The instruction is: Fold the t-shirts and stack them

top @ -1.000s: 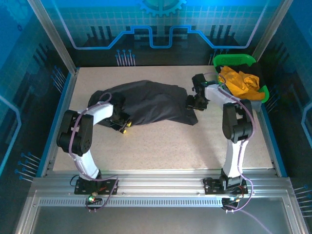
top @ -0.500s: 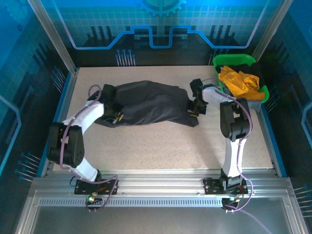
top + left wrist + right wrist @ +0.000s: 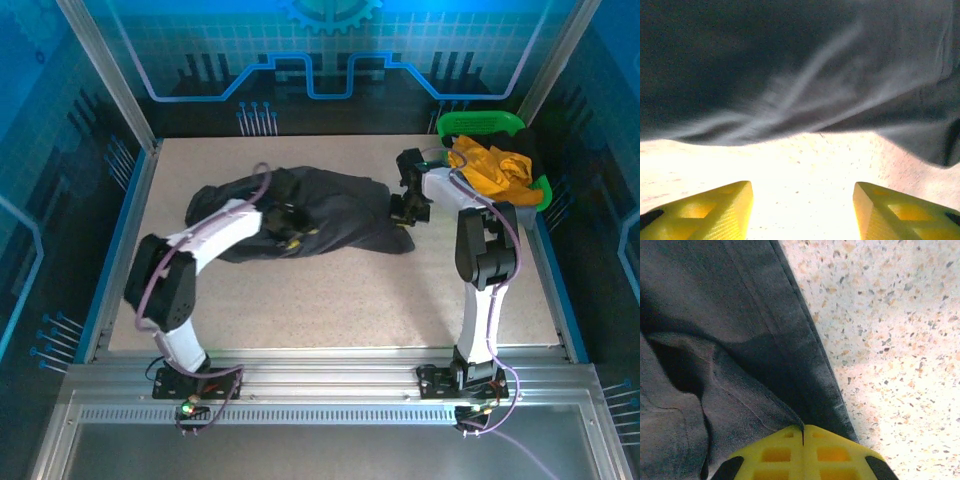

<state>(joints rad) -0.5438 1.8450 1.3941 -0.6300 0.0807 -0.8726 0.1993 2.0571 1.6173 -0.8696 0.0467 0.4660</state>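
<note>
The black shirt (image 3: 340, 205) lies crumpled on the far half of the table (image 3: 350, 300). Its long axis runs left to right. I cannot tell which end is the collar.

My left pincer (image 3: 290, 228) is moving, raised, over the shirt's near edge, left of its middle. From my left wrist, the yellow fingertips (image 3: 715, 210) stand wide apart and released, with nothing between them. Bright bare table lies under them, and the dark cloth rises just beyond in long soft folds.

My right pincer (image 3: 403, 210) is at the shirt's right end. From my right wrist, its two yellow tips are pressed together, clenched on the cloth where a stitched edge runs in between them. That seamed edge slants away from the tips, with speckled table to its right and dark folds to its left.

An orange shirt (image 3: 490, 165) is bunched in the green basket (image 3: 480, 122) at the far right corner, just beyond my right arm.
</note>
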